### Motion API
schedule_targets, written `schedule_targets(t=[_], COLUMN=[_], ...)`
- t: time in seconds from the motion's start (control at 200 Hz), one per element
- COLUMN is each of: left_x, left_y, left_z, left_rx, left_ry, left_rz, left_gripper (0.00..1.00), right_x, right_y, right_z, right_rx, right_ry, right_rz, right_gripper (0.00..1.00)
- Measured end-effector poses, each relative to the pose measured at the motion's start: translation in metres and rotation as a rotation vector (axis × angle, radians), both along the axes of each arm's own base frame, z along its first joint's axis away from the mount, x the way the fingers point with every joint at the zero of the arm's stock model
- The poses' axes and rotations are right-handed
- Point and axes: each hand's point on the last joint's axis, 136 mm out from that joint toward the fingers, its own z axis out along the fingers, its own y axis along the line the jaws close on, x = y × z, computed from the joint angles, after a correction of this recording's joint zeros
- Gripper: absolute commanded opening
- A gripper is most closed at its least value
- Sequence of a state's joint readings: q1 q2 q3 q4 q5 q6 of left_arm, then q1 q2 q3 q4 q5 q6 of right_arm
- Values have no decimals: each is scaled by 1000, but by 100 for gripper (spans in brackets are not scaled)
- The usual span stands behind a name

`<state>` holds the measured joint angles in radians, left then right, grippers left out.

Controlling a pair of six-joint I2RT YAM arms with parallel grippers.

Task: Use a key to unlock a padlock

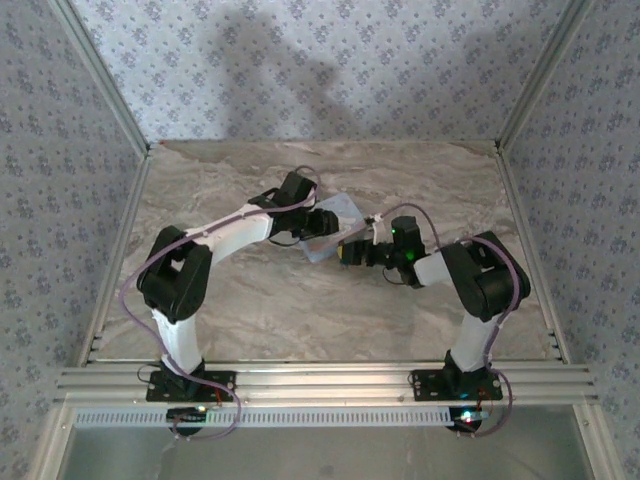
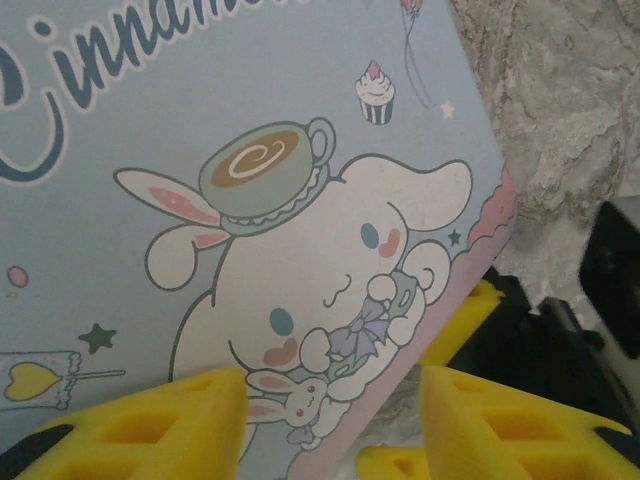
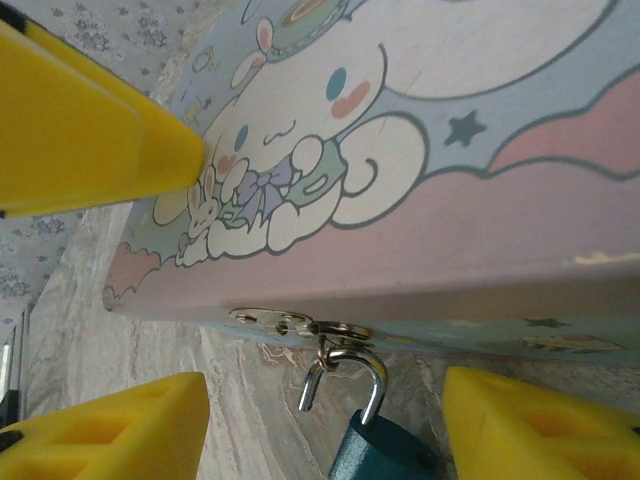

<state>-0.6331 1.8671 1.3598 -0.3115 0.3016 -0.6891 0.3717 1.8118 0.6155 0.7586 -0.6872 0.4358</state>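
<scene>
The padlock (image 3: 385, 452), a small blue body on a thin silvery shackle (image 3: 376, 372), hangs from the hasp (image 3: 290, 322) on the edge of the light-blue cartoon tin (image 3: 480, 120). One end of the shackle stands free of the body. My right gripper (image 3: 320, 385) is open, with the padlock between its yellow fingers (image 3: 110, 430) and a gap on both sides. My left gripper (image 2: 330, 385) is open astride a corner of the tin (image 2: 250, 200); bare table shows between the tin's edge and one finger. The key is out of view.
The tin (image 1: 342, 210) lies on the marble table (image 1: 260, 300) near its middle, with both grippers meeting over it. One finger of my left gripper (image 3: 80, 130) is over the tin's lid. Patterned walls and metal rails enclose the table.
</scene>
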Motion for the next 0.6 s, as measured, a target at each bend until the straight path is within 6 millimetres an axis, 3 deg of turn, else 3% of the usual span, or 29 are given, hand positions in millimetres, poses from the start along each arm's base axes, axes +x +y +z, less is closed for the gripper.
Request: schedule_targets(t=[0.345, 0.6], left_x=[2, 2], left_y=[2, 2], left_z=[-1, -1], left_rx=[6, 6], left_ry=[3, 3], left_rz=[6, 6], left_gripper=[49, 49], right_x=[-1, -3], right_y=[11, 14], right_z=[-7, 0], right_rx=[21, 50], right_ry=[21, 11], right_rz=[49, 70], right_gripper=[61, 55])
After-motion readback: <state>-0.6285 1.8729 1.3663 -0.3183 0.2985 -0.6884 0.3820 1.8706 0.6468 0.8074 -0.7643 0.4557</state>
